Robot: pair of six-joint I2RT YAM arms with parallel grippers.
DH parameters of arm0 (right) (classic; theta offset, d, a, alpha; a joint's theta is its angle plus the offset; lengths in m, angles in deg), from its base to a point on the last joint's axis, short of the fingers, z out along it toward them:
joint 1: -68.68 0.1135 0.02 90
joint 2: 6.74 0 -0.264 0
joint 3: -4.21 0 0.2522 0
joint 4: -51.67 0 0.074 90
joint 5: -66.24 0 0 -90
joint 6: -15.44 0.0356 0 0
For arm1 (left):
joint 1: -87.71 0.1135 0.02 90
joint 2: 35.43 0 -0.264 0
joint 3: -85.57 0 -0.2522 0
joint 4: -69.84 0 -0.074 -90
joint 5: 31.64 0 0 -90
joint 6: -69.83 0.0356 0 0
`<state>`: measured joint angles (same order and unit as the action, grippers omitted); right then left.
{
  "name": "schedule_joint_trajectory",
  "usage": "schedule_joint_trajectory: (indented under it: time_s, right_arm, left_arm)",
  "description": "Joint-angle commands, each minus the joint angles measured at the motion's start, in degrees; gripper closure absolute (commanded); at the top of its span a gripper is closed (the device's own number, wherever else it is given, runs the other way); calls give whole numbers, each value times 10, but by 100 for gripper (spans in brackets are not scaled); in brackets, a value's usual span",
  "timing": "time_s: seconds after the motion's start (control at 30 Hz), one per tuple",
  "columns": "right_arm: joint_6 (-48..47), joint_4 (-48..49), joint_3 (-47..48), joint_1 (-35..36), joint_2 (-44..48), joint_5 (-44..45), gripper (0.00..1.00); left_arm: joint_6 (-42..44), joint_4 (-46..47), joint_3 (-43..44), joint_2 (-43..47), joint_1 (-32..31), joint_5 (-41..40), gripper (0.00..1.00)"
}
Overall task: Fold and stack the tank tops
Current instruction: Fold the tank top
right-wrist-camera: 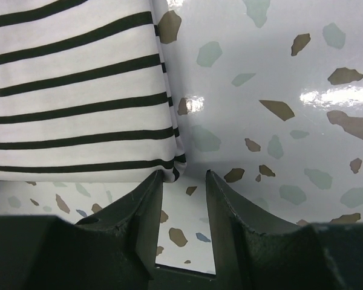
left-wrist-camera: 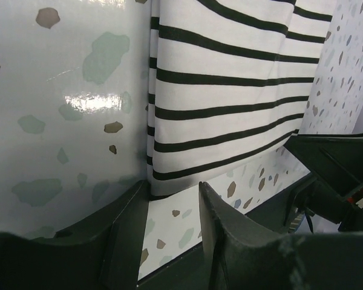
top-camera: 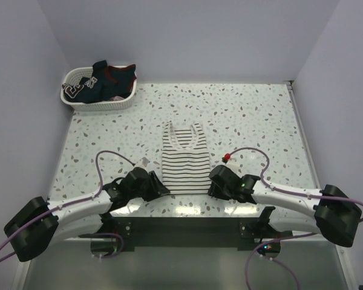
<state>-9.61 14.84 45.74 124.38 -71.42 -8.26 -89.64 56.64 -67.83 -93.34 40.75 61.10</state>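
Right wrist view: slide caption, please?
Open right end effector at hem corner of white, dark-striped cloth tank top on speckled table.

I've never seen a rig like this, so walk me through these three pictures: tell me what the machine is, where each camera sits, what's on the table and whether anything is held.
Two robot arms are bolted at the near edge of a speckled table. The wide picture looks down from above and behind them. The other two come from a camera on each wrist, looking past that arm's own tool. A white tank top with dark stripes lies flat in the middle. A white basket in the far left corner holds a dark navy top with red trim. The left tool and right tool sit open at the striped shirt's two near corners. Neither holds anything yet.
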Motion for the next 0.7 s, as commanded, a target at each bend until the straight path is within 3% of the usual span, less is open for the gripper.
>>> schedule_joint_trajectory:
  time_s: [0.0,0.2,0.33,0.4,0.57,0.67]
  right_arm:
    - [14,37,-10,-1,-20,8,61]
    - [20,51,-15,-1,-34,20,63]
    - [17,46,-13,-1,-40,31,66]
    - [12,43,-9,-1,-40,36,74]
    - [-7,21,4,3,-32,39,99]
    - [-12,-14,25,27,-17,50,100]
  left_arm:
    - [-22,-71,-30,-6,-15,-41,56]
    - [-25,-69,-30,-16,-18,-50,61]
    - [-18,-65,-29,-25,-17,-56,69]
    - [-14,-64,-24,-31,-17,-60,73]
    - [8,-66,-4,-38,-18,-56,95]
    - [15,-87,10,-27,-29,-54,100]
